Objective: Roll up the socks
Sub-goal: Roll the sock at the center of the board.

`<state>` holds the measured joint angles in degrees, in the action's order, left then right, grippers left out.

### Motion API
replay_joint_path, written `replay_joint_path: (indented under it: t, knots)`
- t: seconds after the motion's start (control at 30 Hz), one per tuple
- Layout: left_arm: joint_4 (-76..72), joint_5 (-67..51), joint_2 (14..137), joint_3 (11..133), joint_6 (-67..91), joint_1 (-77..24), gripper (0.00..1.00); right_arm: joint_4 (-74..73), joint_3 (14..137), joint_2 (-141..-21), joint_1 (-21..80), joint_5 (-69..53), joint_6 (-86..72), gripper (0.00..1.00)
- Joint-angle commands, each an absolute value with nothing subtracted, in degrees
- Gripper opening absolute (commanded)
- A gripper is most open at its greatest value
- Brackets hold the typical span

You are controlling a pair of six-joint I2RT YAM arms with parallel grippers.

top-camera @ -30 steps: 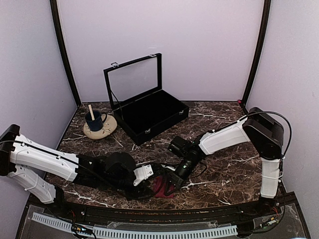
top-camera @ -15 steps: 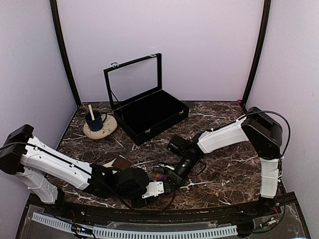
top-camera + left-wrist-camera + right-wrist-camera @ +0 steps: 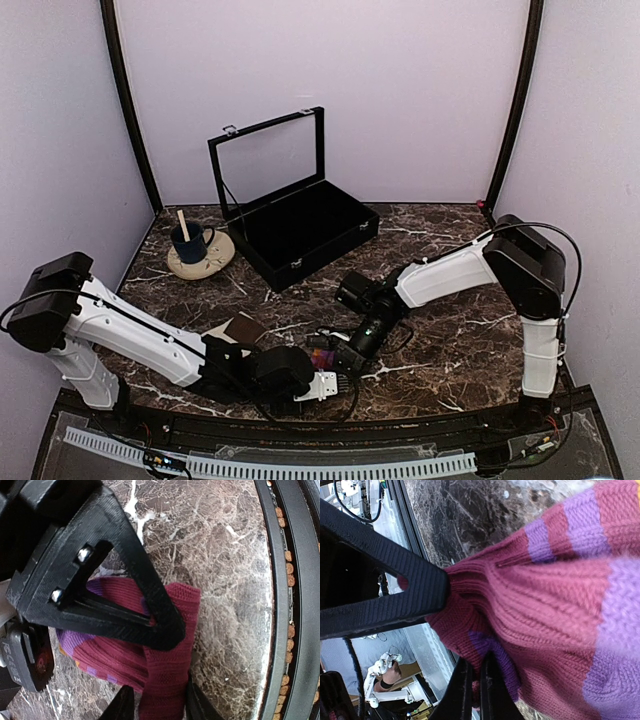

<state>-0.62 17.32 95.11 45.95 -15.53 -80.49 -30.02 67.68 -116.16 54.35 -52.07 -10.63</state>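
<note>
The magenta-pink sock [image 3: 321,352], with purple stripes, lies bunched on the marble near the front edge, between both grippers. In the left wrist view the sock [image 3: 165,645] has its cuff strip running between my left gripper's [image 3: 159,706] fingers, which are still partly open around it. My right gripper [image 3: 476,690] is shut on a fold of the sock [image 3: 555,605], its two fingers almost touching. In the top view the left gripper [image 3: 337,380] sits over the front of the sock and the right gripper [image 3: 343,357] just to its right. A flat beige-and-brown piece [image 3: 238,328], perhaps the cream sock, lies to the left.
An open black case [image 3: 310,225] stands at the back centre. A beige saucer with a dark blue cup [image 3: 200,250] stands at the back left. The black front rail [image 3: 295,605] runs close beside the sock. My left arm [image 3: 150,340] lies low across the front left.
My left arm has swung toward the front edge and its gripper has moved right and nearer, over the sock. The beige-and-brown piece is now uncovered. The right gripper has hardly moved.
</note>
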Motion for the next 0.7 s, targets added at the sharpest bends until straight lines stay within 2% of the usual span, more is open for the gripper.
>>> replay_joint_path:
  t: [0.0, 0.4, 0.53, 0.67]
  knots:
    - [-1.35, 18.24, 95.52, 47.37, -17.32, -80.77, 0.37, -30.83, 68.28, -117.64, 53.9, -51.75, -10.69, 0.0]
    - [-0.85, 18.04, 98.15, 48.16, -18.58, -80.77, 0.27, -31.55, 68.55, -118.2, 53.61, -52.12, -9.91, 0.0]
    - [-0.42, 16.97, 98.54, 48.33, -19.08, -80.77, 0.17, -32.11, 68.63, -118.38, 53.53, -52.04, -9.59, 0.0]
    - [0.35, 15.15, 98.9, 48.71, -19.31, -80.56, 0.13, -32.79, 68.94, -118.47, 53.37, -51.66, -9.09, 0.0]
